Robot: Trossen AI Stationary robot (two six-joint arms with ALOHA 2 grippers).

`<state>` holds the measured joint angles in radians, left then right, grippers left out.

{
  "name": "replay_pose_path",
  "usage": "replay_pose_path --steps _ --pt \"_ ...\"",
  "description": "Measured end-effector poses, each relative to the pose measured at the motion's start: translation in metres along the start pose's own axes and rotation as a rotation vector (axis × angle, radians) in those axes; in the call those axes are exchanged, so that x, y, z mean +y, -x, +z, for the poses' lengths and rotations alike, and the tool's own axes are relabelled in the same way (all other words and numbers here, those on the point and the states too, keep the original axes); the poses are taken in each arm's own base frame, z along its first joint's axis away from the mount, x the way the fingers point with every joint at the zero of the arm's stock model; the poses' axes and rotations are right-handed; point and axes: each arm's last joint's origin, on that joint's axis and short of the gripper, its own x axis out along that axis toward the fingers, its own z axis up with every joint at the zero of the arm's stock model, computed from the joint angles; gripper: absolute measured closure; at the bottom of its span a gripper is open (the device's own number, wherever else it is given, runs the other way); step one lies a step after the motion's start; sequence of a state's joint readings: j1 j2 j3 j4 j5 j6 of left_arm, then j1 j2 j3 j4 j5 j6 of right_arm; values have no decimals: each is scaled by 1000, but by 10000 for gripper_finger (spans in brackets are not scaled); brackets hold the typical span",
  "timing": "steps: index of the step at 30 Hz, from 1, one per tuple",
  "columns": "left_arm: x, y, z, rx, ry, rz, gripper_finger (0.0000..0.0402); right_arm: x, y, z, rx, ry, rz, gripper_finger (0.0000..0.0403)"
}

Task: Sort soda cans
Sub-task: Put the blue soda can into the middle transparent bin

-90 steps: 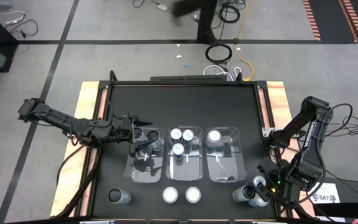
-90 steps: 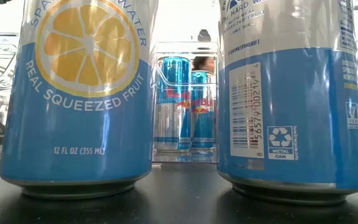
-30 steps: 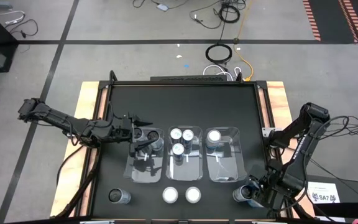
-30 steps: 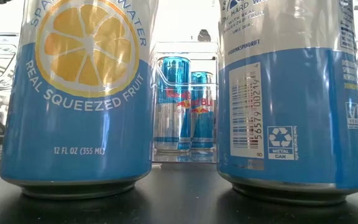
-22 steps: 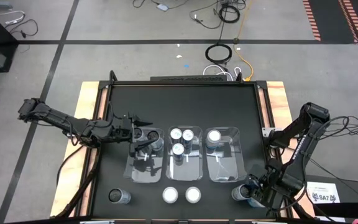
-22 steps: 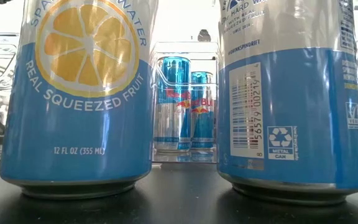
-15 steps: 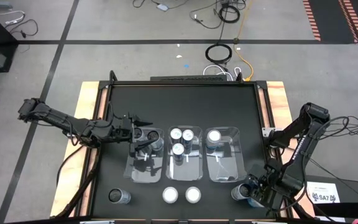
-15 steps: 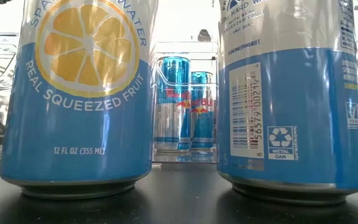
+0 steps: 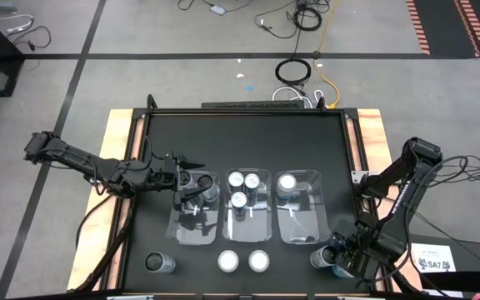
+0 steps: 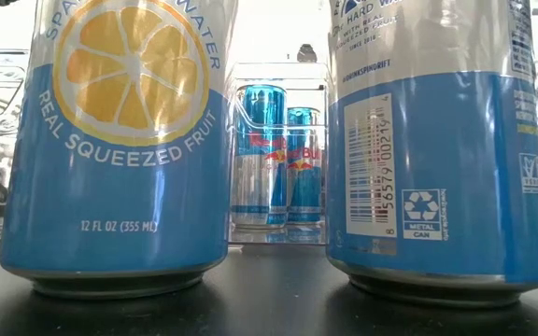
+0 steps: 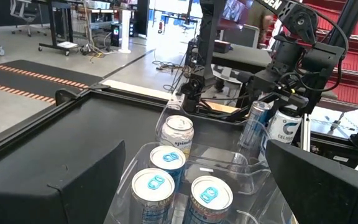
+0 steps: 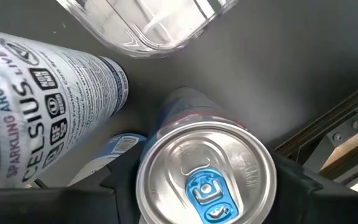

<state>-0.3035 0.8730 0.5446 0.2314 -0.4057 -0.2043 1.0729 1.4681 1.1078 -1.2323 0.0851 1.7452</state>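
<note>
The black tabletop (image 9: 248, 142) carries three clear plastic bins (image 9: 246, 208) standing side by side across its middle. The left bin (image 9: 192, 218) holds dark-topped cans at its far end; the middle bin (image 9: 246, 227) holds three blue-and-silver cans (image 9: 241, 185) grouped at its far end; the right bin (image 9: 300, 221) holds one white-topped can (image 9: 287, 183) at its far end. Along the near edge of the tabletop, one dark grey can (image 9: 158, 264) stands at the left, and two silver-white cans (image 9: 243, 262) stand side by side in front of the middle bin. In the low view these two appear as large blue-and-white cans, one with a lemon graphic (image 10: 120, 140) and one with a barcode (image 10: 437, 140), with the middle bin's cans visible between them. The left arm reaches in from the left side of the tabletop, and the left gripper (image 9: 192, 162) hangs over the far end of the left bin with its fingers spread wide and nothing between them. The right arm folds down at the near right corner, where the right gripper (image 9: 337, 257) sits at a blue-tabbed can (image 12: 205, 177) standing on the tabletop just beside a white Celsius can (image 12: 48, 99). The right wrist view shows one dark finger on each side of the blue-tabbed can; whether they press on it cannot be told.
</note>
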Motion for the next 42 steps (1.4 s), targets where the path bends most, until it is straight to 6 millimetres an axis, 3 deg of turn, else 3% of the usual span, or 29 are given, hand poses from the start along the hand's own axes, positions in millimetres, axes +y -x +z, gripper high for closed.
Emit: replay_pose_path --steps 5,13,17,42 --pt "0 0 0 0 0 0 4 -3 8 0 40 -34 -51 173" --pt "0 0 0 0 0 0 4 -13 50 6 4 -72 -151 173" --pt "0 0 0 0 -1 0 4 -19 65 9 -31 -112 -59 174" --pt "0 0 -1 8 -13 2 4 -48 90 22 -163 -270 113 174"
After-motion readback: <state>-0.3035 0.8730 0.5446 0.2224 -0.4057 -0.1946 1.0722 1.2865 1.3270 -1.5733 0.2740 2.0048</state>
